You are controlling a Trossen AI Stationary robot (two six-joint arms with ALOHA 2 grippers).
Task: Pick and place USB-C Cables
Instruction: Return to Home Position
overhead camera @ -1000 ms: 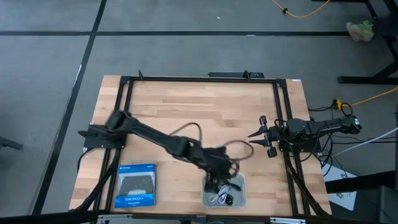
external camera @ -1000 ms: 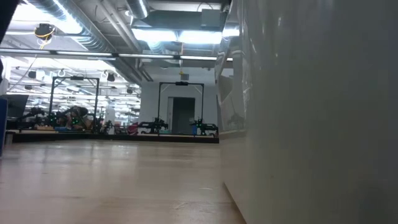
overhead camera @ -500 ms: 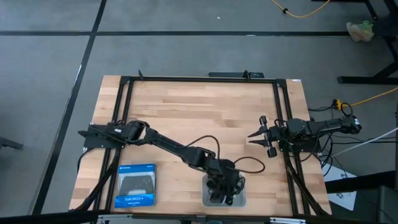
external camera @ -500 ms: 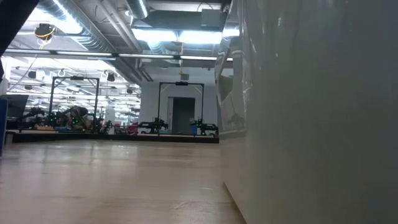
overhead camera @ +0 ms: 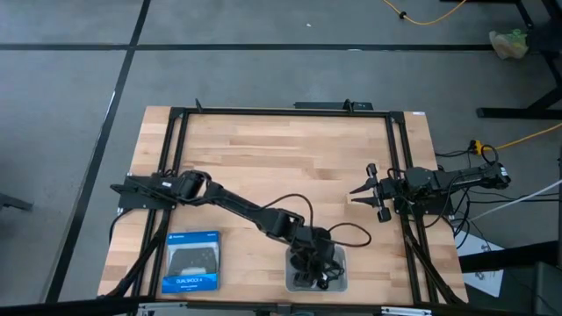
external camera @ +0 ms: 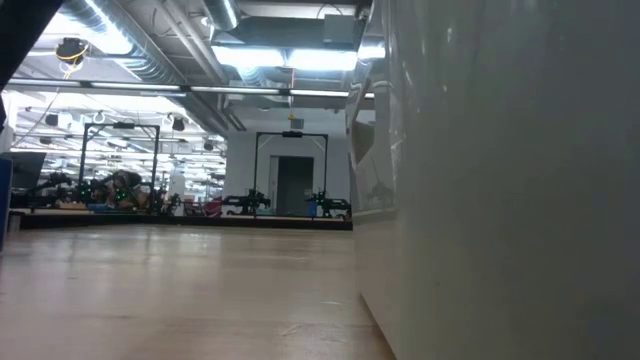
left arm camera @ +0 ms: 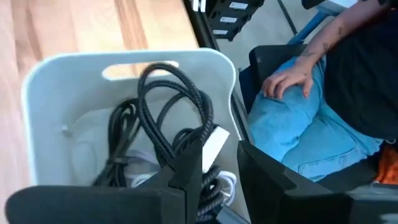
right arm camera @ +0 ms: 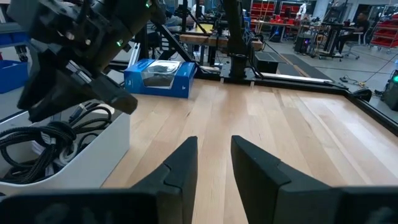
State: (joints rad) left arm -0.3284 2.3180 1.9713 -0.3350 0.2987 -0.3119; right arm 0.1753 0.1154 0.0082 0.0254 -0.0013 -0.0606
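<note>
A white bin [overhead camera: 316, 270] stands at the table's near edge; its wall [external camera: 500, 200] fills the right of the low view. My left gripper [left arm camera: 221, 180] hangs over the bin, partly open over a black braided USB-C cable [left arm camera: 177, 106] whose loops lie inside. More cables sit under it, a black one [left arm camera: 121, 134] and a whitish one [left arm camera: 146, 180]. The right wrist view shows the bin [right arm camera: 81, 158] with black cables [right arm camera: 37, 146] and the left arm's gripper above it. My right gripper [overhead camera: 367, 190] waits open near the table's right edge, touching nothing. My left gripper comes at the black braided cable from above, pointing down into the bin. The strands by its white tag [left arm camera: 214, 144] run up between the two fingers [left arm camera: 186, 171]; the fingers hide any contact. The cable's loops [left arm camera: 168, 81] rest inside the bin.
A blue controller box [overhead camera: 191, 261] lies near the table's near left corner and also shows as a blue box [right arm camera: 160, 78] in the right wrist view. A black frame [overhead camera: 281, 111] runs round the table. A seated person's hand [left arm camera: 289, 78] is just beyond the near edge, by the bin.
My left arm has moved a little toward the table's near edge, lowering its gripper over the white bin. The right arm has kept still.
</note>
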